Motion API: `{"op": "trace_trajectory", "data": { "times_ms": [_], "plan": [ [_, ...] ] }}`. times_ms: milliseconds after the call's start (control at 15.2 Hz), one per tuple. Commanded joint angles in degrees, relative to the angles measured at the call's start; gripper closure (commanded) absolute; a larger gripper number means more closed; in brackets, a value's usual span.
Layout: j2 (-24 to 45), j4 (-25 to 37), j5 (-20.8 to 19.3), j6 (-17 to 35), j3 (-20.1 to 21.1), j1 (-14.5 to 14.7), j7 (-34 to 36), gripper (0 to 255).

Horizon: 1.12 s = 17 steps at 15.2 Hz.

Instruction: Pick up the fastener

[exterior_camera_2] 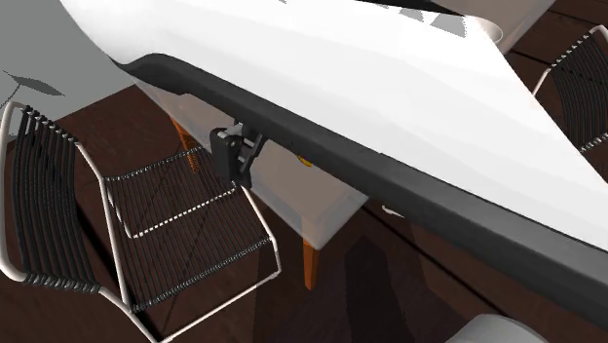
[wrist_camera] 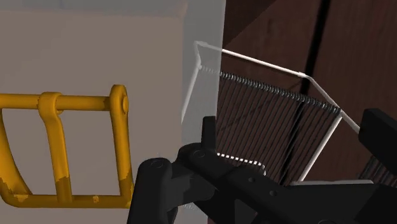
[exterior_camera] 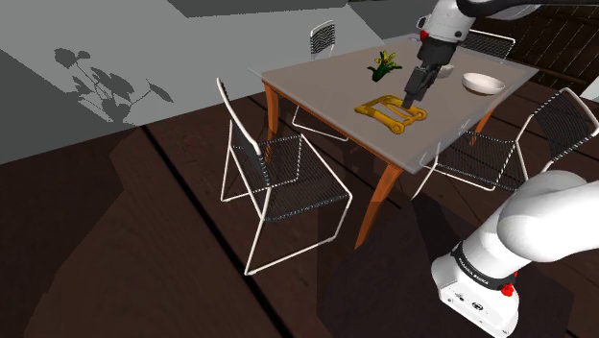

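Yellow fastener (exterior_camera: 392, 110), one; white bowl (exterior_camera: 483, 84), one; hand (exterior_camera: 414, 96) nearby

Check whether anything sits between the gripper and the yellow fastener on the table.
Nothing visible does. The gripper hangs just above the fastener, near its edge, with bare grey table around it. The white bowl and the small yellow-green object stand off to the sides, clear of that gap.
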Motion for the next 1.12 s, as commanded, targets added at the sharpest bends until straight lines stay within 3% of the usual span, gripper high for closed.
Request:
{"op": "trace_trajectory", "data": {
  "times_ms": [0, 528, 1056],
  "plan": [
    [3.11, 0.69, -0.82, 2.61, -1.63, -0.68, -1.60, 0],
    [16.75, 6.46, -1.66, 10.98, -7.59, -2.72, -7.68, 0],
    [32.14, 16.36, 1.53, 16.56, -12.64, -4.78, -14.56, 0]
  ]
}}
